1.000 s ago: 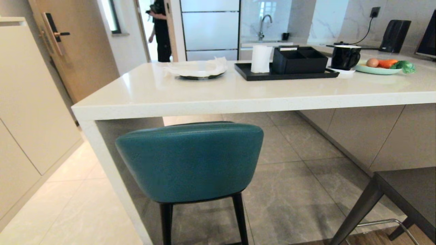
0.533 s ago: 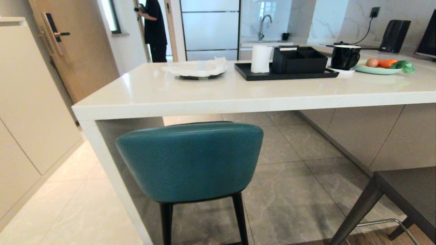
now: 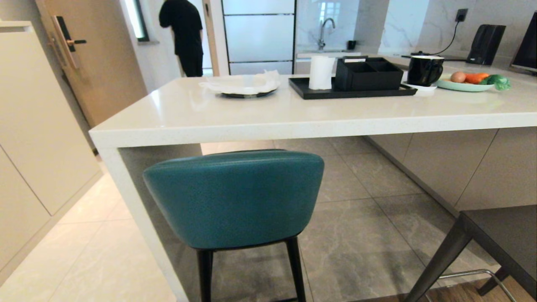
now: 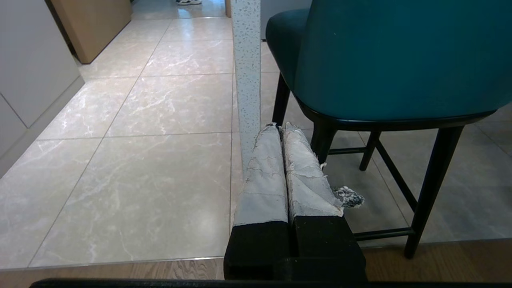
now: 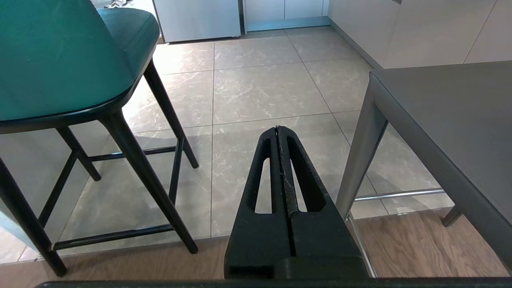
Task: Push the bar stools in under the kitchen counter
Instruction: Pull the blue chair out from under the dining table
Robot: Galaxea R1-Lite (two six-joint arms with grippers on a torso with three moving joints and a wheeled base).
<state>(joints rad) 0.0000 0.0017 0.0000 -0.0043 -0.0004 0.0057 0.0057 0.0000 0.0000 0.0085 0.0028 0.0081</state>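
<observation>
Nothing is being pushed yet: the teal stool (image 3: 235,199) stands just in front of the kitchen counter (image 3: 293,121), its curved back toward the robot and its seat barely under the slab's edge, close to the white side panel (image 4: 247,80). The grey stool (image 3: 499,247) sits off to the right, well out from the counter. Low down, the left gripper (image 4: 280,128) hangs with its cloth-wrapped fingers pressed together, near the teal stool's black legs, touching nothing. The right gripper (image 5: 279,130) is likewise closed and empty, in the gap between the two stools. Next, I'd judge, comes a square contact on the teal backrest, steering clear of that panel.
</observation>
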